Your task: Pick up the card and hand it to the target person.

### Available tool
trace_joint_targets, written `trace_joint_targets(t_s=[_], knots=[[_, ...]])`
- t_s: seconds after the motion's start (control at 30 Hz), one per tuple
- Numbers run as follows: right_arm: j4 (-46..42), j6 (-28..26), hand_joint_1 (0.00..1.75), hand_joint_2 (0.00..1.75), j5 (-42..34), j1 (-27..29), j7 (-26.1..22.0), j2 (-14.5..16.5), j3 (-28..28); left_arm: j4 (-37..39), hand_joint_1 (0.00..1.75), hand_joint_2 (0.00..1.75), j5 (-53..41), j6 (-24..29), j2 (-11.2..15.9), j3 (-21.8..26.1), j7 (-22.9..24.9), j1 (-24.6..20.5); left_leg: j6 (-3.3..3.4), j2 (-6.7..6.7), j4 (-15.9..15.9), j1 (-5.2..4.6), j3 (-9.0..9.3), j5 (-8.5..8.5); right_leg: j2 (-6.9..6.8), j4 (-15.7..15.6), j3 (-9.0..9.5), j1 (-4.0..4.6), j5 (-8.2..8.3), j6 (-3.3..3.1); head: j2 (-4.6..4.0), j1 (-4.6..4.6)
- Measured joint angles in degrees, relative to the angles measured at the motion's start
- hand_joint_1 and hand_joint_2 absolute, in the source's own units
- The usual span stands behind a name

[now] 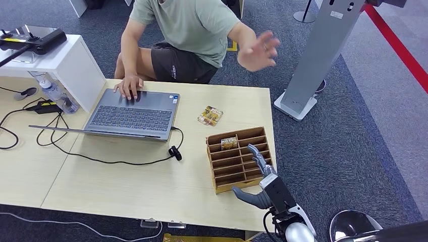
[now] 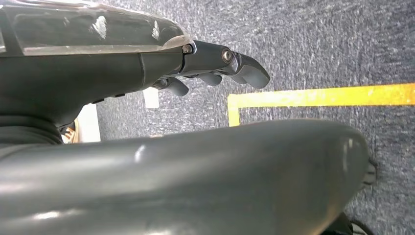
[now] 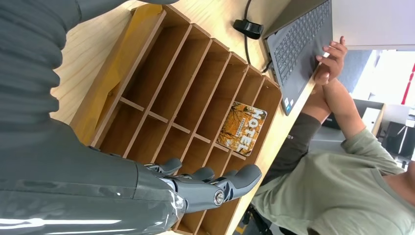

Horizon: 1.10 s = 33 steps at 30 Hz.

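— Grey fingers [image 1: 258, 155] first: what are they doing?
— On the right hand [image 1: 261, 174] they are spread and released, holding nothing. They reach over the near right part of the wooden slotted organizer [image 1: 236, 159], with the thumb out toward nine o'clock above the bare surface [image 1: 126, 186]. From the right wrist camera those fingers [image 3: 210, 178] hover over the rack's compartments [image 3: 171, 98].
— And the card?
— The orange card printed "HOTEL" [image 3: 242, 128] lies in a far compartment of the organizer; from the head view the card [image 1: 229, 142] sits at about eleven o'clock from the right hand, apart from the fingers.
— The left hand?
— The left hand [image 2: 215, 66] hangs over grey carpet [image 2: 318, 44] crossed by a yellow tape line [image 2: 318, 96]. Its fingers are fully open with nothing in them.
— What lies farther out?
— At eleven o'clock from the organizer, small yellow printed cards rest on the surface. At ten o'clock stands an open laptop [image 1: 132, 115], a black cable and clip [image 1: 175, 152] trailing from it. A person in a green shirt [image 1: 194, 25] sits beyond the far edge, one hand [image 1: 129, 85] on the laptop, the other hand [image 1: 257, 50] raised in the air. A grey post [image 1: 323, 50] stands at one o'clock on the carpet.
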Motion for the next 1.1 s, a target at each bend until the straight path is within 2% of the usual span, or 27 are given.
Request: trace_joint_targets(t_s=[0.47, 0.57, 0.87, 1.0, 1.1], knots=[[0.20, 0.49, 0.00, 1.75, 0.31, -0.03, -0.04, 0.00, 0.03, 0.00, 0.00, 0.00, 0.80, -0.54, 0.00, 0.01, 1.14, 0.01, 0.00, 0.00, 0.00, 0.00, 0.00, 0.00, 0.00, 0.00, 0.00, 0.00, 0.00, 0.00, 0.00, 0.02], [0.15, -0.19, 0.00, 1.75, 2.56, -0.23, 1.64, 0.00, 0.08, 0.00, 0.00, 0.00, 0.80, -0.55, 0.00, 0.01, 1.14, 0.01, 0.00, 0.00, 0.00, 0.00, -0.01, 0.00, 0.00, 0.00, 0.01, 0.00, 0.00, 0.00, 0.00, 0.01], [-4.52, -1.13, 0.00, 1.75, 20.51, -6.52, 16.84, 0.33, 1.57, 0.00, 0.00, 0.00, -0.56, -1.57, 0.00, -0.02, 0.84, 0.00, 0.00, 0.01, 0.00, 0.00, 0.02, 0.03, 0.01, 0.04, 0.03, 0.00, 0.04, 0.01, 0.00, 0.05], [-6.60, 1.01, 0.00, 1.75, 30.73, -11.45, 25.33, 1.34, 3.74, 0.00, 0.00, 0.00, -0.95, -1.90, 0.00, -0.04, 0.79, -0.08, 0.00, 0.01, 0.00, 0.00, 0.02, 0.04, 0.02, 0.06, 0.02, 0.00, 0.05, 0.00, 0.00, -0.03], [-6.98, 3.82, 0.00, 1.75, 36.02, -15.40, 29.96, 2.43, 5.90, 0.00, 0.00, 0.00, -1.05, -2.08, 0.00, -0.05, 0.82, -0.10, 0.00, 0.01, 0.00, 0.00, 0.02, 0.05, 0.01, 0.06, 0.02, 0.00, 0.05, 0.00, 0.00, -0.01]])
